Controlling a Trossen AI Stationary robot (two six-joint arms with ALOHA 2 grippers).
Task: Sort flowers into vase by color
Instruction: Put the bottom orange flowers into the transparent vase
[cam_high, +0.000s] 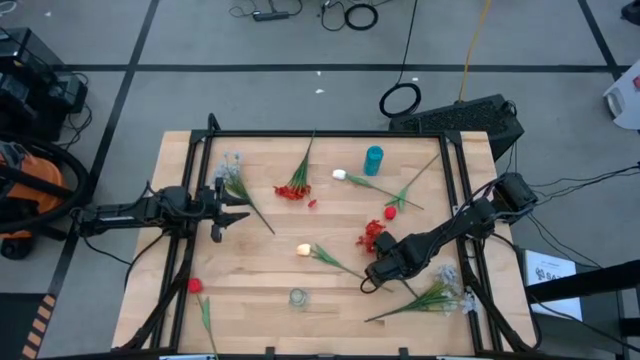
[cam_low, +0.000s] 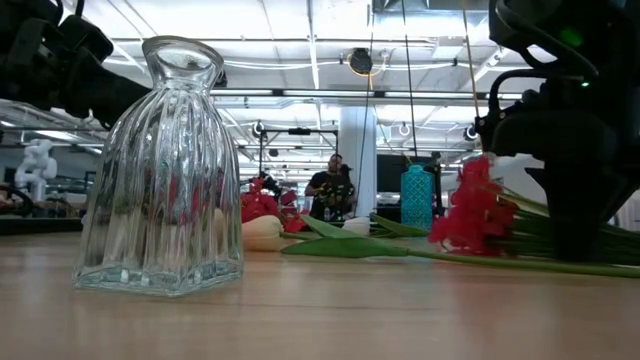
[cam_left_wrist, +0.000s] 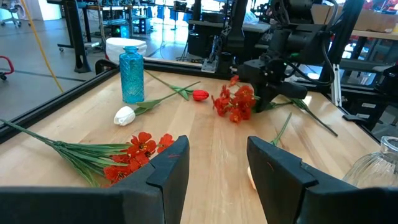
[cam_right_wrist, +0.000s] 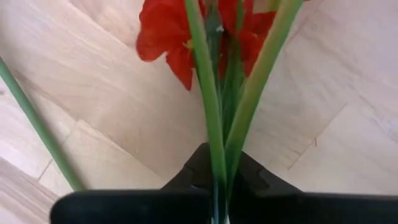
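The right hand is low over the table, right of centre, pinching the green stalks of a red blossom cluster — its blooms lie on the wood just beyond the fingers. The left hand hovers at the left side, fingers spread, holding nothing. A clear glass vase stands near the front edge — a blue vase at the far side.

We find no text, label, brand, number or sign that can be read in any of the views. A white sheet lying on the floor to the right of the desk carries dark print, but it is too small for us to make out.
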